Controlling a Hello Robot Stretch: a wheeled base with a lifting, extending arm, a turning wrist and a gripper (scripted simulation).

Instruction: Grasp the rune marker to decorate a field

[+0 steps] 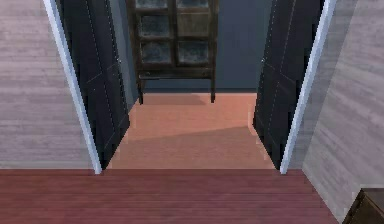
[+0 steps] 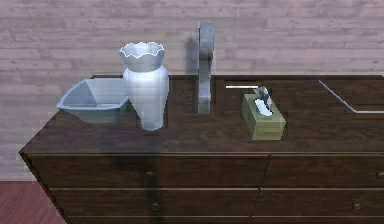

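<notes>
Dark wood is what I am working beside: a dresser (image 2: pixel 120 150) whose top is carrying a grey-blue bowl (image 2: pixel 88 100), a white vase (image 2: pixel 146 85) with a wavy rim, a tall grey curved ornament (image 2: pixel 206 65) and an olive tissue box (image 2: pixel 264 118). Just behind the tissue box, a thin pale stick (image 2: pixel 238 88) is lying flat on the top, near the ornament's foot. I am taking it as the likeliest rune marker, though it is too small to be sure. A second thin pale line (image 2: pixel 345 97), bent, is lying well apart toward the arm side view's right. How my gripper is standing I cannot tell, so I am assuming nothing about it.

I am judging the step in hand to be lining up and reaching. To do it well, I am planning to:

- shift the base until the arm's line is falling on the stick;
- lift above the box and the ornament before extending;
- come down on the stick's middle with the wrist turned across its length.

The ornament and vase are looking easy to topple, so I am planning a path away from both. Ahead, dark doors (image 1: pixel 100 70) are opening onto a shelf unit (image 1: pixel 176 45), and I am judging that way irrelevant.
</notes>
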